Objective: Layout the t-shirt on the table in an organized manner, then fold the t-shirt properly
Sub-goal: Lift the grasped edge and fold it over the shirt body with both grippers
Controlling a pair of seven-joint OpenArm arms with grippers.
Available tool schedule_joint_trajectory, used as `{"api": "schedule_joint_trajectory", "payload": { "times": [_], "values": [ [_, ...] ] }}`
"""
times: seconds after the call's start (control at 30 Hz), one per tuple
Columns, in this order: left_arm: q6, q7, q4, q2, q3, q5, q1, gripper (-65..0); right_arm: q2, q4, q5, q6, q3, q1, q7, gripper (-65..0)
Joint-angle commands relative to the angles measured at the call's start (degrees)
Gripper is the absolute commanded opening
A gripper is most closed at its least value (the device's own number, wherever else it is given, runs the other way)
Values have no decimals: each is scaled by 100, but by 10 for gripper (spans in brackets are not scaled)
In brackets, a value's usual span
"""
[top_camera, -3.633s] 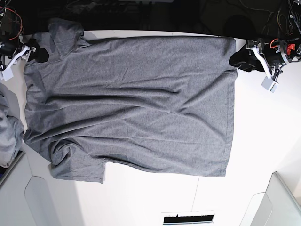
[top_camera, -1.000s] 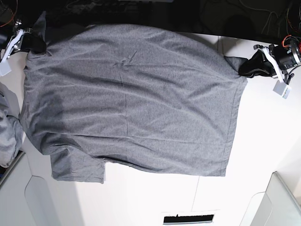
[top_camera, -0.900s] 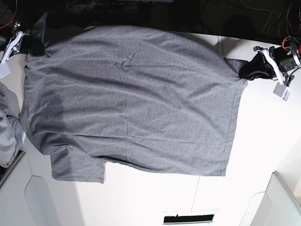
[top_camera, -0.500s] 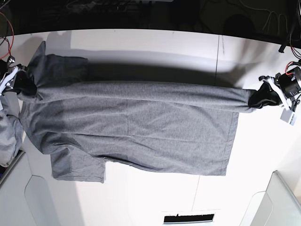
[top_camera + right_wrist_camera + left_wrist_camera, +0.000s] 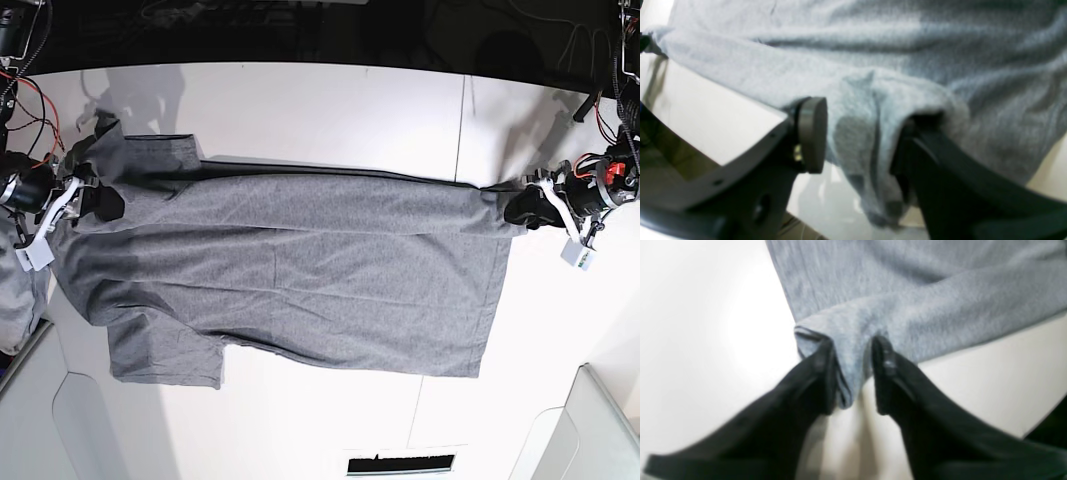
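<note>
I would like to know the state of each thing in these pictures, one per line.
t-shirt: lying on the table, one long edge folded over the body, both ends of the fold between gripper fingers.
left gripper: jaws parted, shirt corner between them.
right gripper: jaws parted, cloth bunched between them.
table: white, bare strip behind the shirt.
bunched cloth: heaped at the table's edge.

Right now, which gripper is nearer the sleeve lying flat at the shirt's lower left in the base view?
Right. The right gripper is at the shoulder end of the t-shirt, just above that sleeve; the left gripper is at the hem corner, across the whole shirt.
</note>
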Motion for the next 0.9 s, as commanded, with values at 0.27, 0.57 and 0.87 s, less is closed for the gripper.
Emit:
{"api": "schedule_joint_trajectory", "payload": {
  "times": [0.27, 0.57, 0.87],
  "values": [
    [-52, 435, 1338, -332, -179, -863, 310, -430, 133, 72, 90, 2, 2039, -448, 42, -366],
    [-52, -55, 1458, 232, -175, -146, 262, -430, 175, -1263, -531, 13, 2149, -656, 964, -366],
    [-52, -656, 1119, 468, -155, 160, 256, -430, 131, -1998, -243, 55, 1609, -634, 1016, -366]
  ]
}}
